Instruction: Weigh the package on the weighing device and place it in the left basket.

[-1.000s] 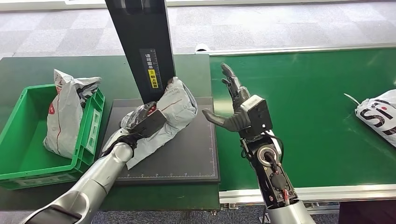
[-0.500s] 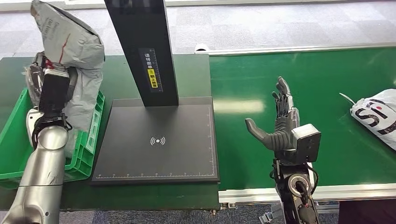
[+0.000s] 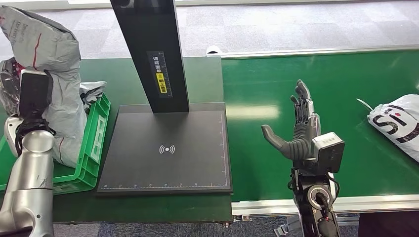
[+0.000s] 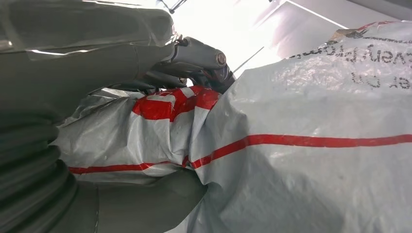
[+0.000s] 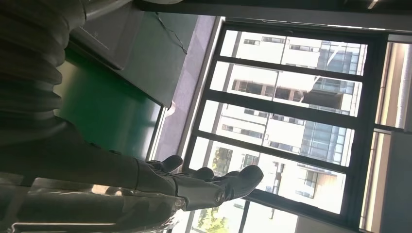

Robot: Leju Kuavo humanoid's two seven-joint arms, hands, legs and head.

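Grey package with red stripes held aloft by left hand, above the far left end of the green basket; bulk of the bag rising above and beside the hand, lower folds hanging down toward the basket interior. In the left wrist view, same package pinned between thumb and dark fingers, crumpled plastic bunched at the grip. Black weighing device on the tabletop, platform bare, upright post at its back edge. Right hand raised over the green conveyor belt, fingers spread and pointing up, holding nothing. White parcel with dark lettering lying at the right edge of the belt, well apart from that hand.
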